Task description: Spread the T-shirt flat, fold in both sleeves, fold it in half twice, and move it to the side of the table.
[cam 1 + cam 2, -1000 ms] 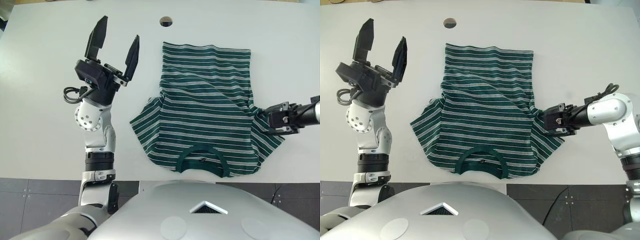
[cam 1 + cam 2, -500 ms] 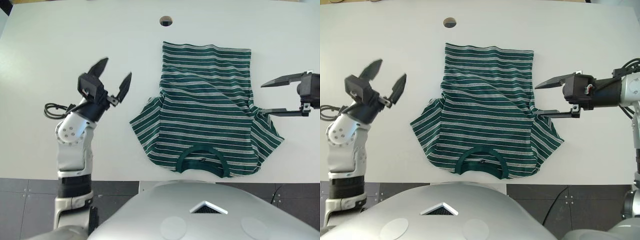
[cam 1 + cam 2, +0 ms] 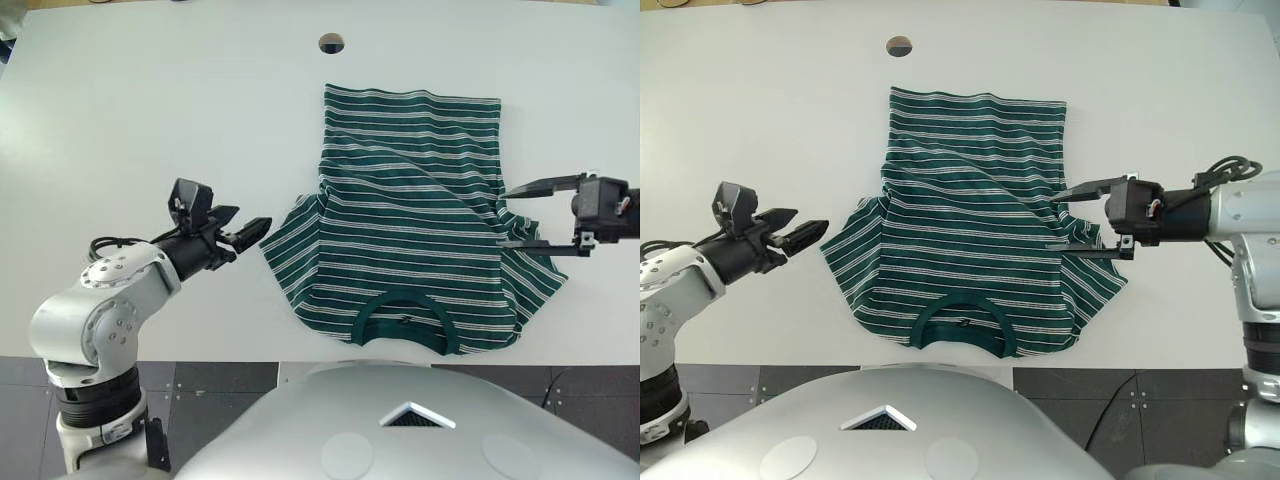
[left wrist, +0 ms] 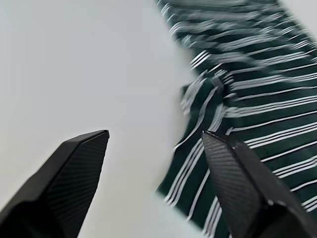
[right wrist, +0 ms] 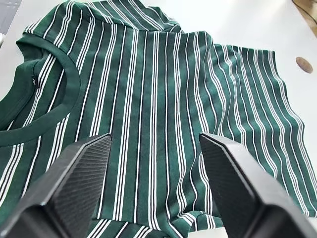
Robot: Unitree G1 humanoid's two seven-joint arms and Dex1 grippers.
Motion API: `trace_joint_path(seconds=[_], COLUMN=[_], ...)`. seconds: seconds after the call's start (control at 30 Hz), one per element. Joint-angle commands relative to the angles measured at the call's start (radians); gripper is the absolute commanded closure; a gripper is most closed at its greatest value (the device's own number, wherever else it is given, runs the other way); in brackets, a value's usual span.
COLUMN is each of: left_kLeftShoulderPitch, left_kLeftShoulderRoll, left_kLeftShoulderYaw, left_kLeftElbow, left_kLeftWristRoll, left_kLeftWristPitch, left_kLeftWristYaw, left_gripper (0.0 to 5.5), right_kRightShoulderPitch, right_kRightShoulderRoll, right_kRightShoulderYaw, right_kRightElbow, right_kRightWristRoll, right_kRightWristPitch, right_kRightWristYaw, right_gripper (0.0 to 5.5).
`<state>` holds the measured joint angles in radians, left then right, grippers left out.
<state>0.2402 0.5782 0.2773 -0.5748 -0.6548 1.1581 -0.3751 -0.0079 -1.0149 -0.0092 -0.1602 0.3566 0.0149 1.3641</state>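
Now the right gripper, fingers wide apart, hovers over the right sleeve of the dark green, white-striped fabric T-shirt. The left gripper, also spread, sits just beside the left sleeve. The rumpled shirt lies mid-surface, collar toward the white table's near edge.

Silver-grey rounded arm joints, looped black cables, tapered black carbon-weave pincer fingers
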Motion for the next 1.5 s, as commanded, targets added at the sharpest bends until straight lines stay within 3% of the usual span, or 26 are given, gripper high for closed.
trace_joint_path(seconds=[0.03, 0.27, 0.7, 1.37, 1.5], left_kLeftShoulderPitch=[0.05, 0.14, 0.188, 0.181, 0.173], left_kLeftShoulderRoll=[0.05, 0.046, 0.003, 0.017, 0.015], left_kLeftShoulderYaw=[-0.026, -0.119, -0.182, -0.196, -0.189], left_kLeftElbow=[0.07, 0.151, 0.22, 0.141, 0.137], left_kLeftWristRoll=[0.058, 0.095, 0.095, 0.028, 0.027], left_kLeftWristPitch=[-0.013, -0.109, -0.225, -0.17, -0.167], left_kLeftWristYaw=[-0.014, -0.095, -0.165, -0.13, -0.116], left_gripper=[2.02, 2.02, 2.02, 5.38, 5.38], right_kRightShoulderPitch=[0.003, -0.006, -0.043, -0.063, -0.069], right_kRightShoulderRoll=[0.013, 0.024, 0.046, 0.058, 0.065], right_kRightShoulderYaw=[0.011, 0.028, 0.067, 0.074, 0.079], right_kRightElbow=[-0.043, -0.094, -0.106, -0.108, -0.109], right_kRightWristRoll=[-0.006, -0.006, -0.024, -0.031, -0.033], right_kRightWristPitch=[0.018, 0.059, 0.09, 0.094, 0.097], right_kRightWristYaw=[-0.019, -0.046, -0.08, -0.091, -0.095], right_gripper=[2.22, 2.22, 2.22, 2.2, 2.2])
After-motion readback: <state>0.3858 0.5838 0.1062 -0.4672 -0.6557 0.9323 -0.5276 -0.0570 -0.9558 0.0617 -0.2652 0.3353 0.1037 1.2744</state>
